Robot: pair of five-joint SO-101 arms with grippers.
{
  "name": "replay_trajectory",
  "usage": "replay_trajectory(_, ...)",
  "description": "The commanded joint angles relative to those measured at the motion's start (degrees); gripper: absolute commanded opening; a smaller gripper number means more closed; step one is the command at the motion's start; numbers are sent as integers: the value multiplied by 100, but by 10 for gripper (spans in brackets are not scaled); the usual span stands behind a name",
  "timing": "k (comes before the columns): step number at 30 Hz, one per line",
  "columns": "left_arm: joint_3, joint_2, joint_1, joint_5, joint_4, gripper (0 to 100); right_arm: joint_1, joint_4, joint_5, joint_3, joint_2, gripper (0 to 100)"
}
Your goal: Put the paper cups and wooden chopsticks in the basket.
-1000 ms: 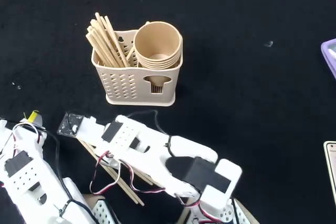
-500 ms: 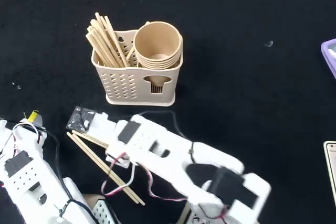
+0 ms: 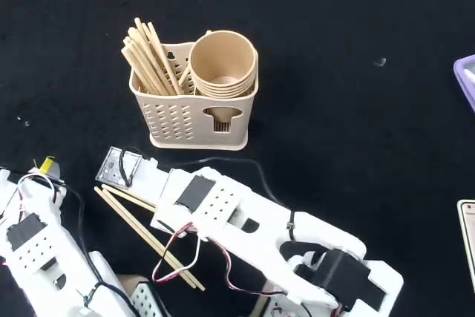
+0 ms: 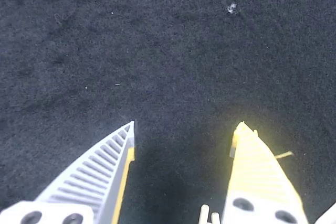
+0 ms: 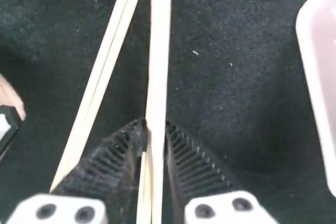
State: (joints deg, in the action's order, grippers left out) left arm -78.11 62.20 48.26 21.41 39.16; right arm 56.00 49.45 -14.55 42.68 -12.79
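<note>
My right gripper [image 5: 155, 126] clamped on chopsticks [image 5: 159, 35] pointing straight ahead past its tips, my left gripper [image 4: 184, 128] spread wide

Our arms are white with black servos: left arm [image 3: 37, 250] at seven o'clock, right arm [image 3: 223, 213] at five, trailing red cables. Our left gripper [image 4: 186, 125] pairs a grey ribbed finger with a yellow one; our right gripper [image 5: 154, 125] has black ribbed fingers.

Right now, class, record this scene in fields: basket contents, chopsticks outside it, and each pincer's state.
Basket: upright on the black table, holding stacked paper cups and bundled chopsticks.
Right pincer: shut on gripped chopsticks.
Loose chopsticks: on the table beside the gripped ones.
Left pincer: open, above bare table.
</note>
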Motion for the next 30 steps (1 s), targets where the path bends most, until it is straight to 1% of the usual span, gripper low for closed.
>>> replay_trajectory(1, 84, 88, -13, -35, -26, 292, -141, -141, -158, -31, 295, 43)
replay_trajectory(4, 84, 88, -13, -35, -26, 292, -211, -211, -563, -295, 1015, 80)
replay_trajectory(7, 84, 88, -13, -35, -26, 292, -369, -158, -580, -778, 1798, 64)
replay_trajectory(11, 84, 88, -13, -35, -26, 292, -413, 510, -615, -1455, 2316, 68)
replay_trajectory(21, 84, 88, -13, -35, -26, 292, -431, 545, -633, -1481, 2369, 72)
replay_trajectory(24, 84, 88, -13, -35, -26, 292, -422, 545, -633, -1473, 2369, 141)
replay_trajectory(26, 84, 88, -13, -35, -26, 292, -413, 554, -782, -1446, 2369, 188)
replay_trajectory(28, 84, 88, -13, -35, -26, 292, -413, 642, -949, -1455, 2369, 193)
replay_trajectory(30, 84, 88, -4, -35, -18, 292, -431, 703, -1081, -1473, 2369, 174)
